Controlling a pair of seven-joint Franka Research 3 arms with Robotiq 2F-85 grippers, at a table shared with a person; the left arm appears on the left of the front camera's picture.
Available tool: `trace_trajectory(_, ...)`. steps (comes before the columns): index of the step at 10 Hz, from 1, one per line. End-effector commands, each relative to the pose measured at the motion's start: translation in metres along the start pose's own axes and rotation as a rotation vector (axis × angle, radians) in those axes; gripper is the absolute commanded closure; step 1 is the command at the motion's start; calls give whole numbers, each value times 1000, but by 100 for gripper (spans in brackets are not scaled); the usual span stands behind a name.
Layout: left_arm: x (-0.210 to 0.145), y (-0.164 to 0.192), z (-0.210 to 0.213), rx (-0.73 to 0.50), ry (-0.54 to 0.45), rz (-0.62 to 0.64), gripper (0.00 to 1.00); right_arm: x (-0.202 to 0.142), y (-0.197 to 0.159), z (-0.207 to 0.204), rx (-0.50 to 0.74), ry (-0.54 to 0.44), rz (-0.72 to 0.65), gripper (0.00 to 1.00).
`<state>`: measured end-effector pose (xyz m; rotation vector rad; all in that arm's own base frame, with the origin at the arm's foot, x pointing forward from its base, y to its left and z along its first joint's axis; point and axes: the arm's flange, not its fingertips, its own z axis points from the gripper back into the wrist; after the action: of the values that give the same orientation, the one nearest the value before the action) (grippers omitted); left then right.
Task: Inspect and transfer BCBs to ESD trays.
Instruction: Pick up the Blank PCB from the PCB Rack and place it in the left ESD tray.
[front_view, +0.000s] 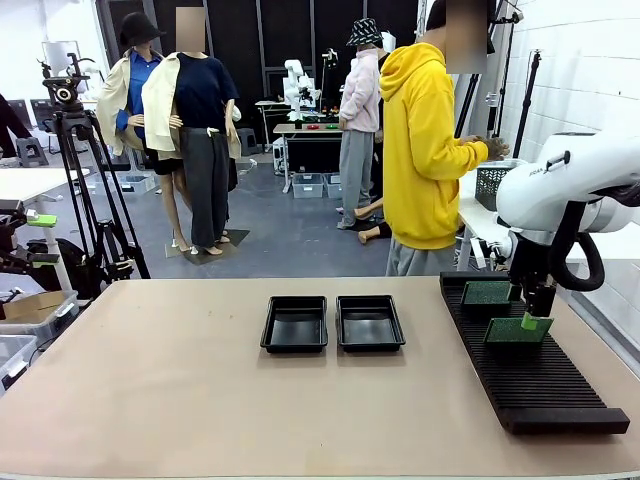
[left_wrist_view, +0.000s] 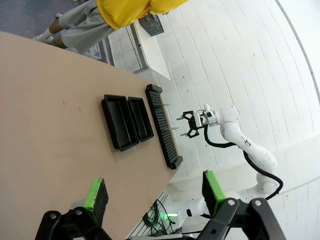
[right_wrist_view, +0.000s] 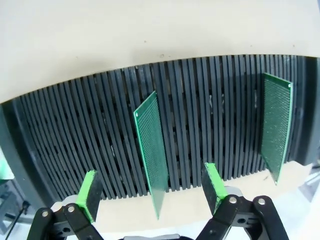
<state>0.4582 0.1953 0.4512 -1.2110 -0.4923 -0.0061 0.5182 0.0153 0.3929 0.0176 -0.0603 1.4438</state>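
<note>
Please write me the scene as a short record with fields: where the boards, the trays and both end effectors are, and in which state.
boards: nearer BCB and farther BCB, both standing upright in slots of the rack
trays: left ESD tray and right ESD tray, side by side mid-table, both empty
right end effector: open, one pad on each side of the nearer BCB, not gripping
left end effector: open, holding nothing, above the table
person: at the far side, turned sideways

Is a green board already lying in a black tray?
No, the nearer green board and the farther green board both stand in the ribbed black rack; the left tray and right tray show bare floors.
</note>
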Motion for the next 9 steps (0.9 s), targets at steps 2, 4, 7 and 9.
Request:
trace_trajectory(2,0,-2,1,-1,-3,7,0,-4,-8,-9,-22,49,24,0)
trace_trajectory(4,0,-2,1,-1,-3,7,0,-9,-13,-12,-33,60,47,0)
trace_trajectory(7,0,-2,1,-1,-3,7,0,-12,-23,-17,-90,77,95,0)
trace_trajectory(9,0,-2,1,-1,-3,7,0,-12,-28,-20,-90,71,125,0)
